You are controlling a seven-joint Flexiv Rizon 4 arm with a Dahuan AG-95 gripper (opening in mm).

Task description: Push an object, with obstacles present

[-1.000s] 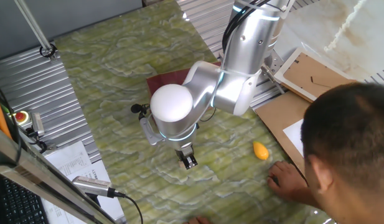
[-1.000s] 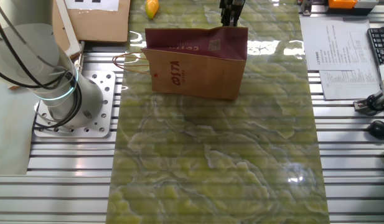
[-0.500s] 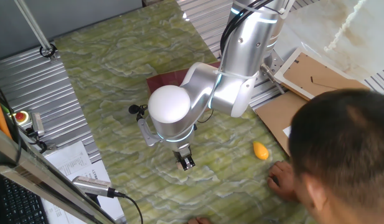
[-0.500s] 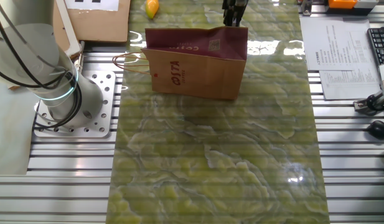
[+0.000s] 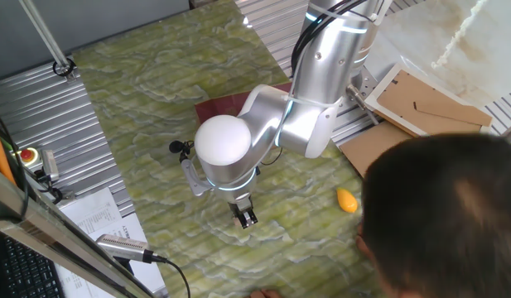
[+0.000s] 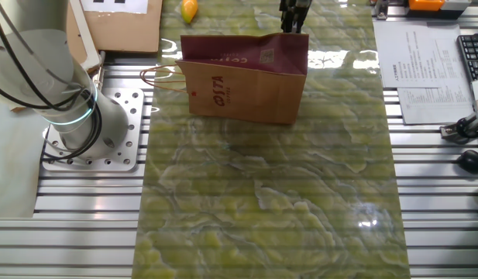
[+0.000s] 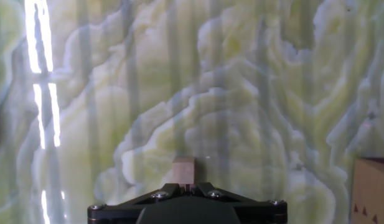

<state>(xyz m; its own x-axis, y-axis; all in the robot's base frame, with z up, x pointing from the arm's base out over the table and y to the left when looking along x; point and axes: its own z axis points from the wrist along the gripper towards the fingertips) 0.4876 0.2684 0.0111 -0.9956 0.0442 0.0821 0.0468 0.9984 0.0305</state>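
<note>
Black two-finger tool [image 7: 186, 186], tips drawn together, touches a tiny pale tan cube [image 7: 183, 169] on the green marbled counter [image 7: 254, 112]; a brown kraft paper bag with a maroon top band [image 6: 246, 77] stands nearby.

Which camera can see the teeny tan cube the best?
The hand view: the tan cube sits plainly on the green table, right at the tip of the gripper. In one fixed view it is too small to pick out; in the other, the paper bag stands in the way.
</note>
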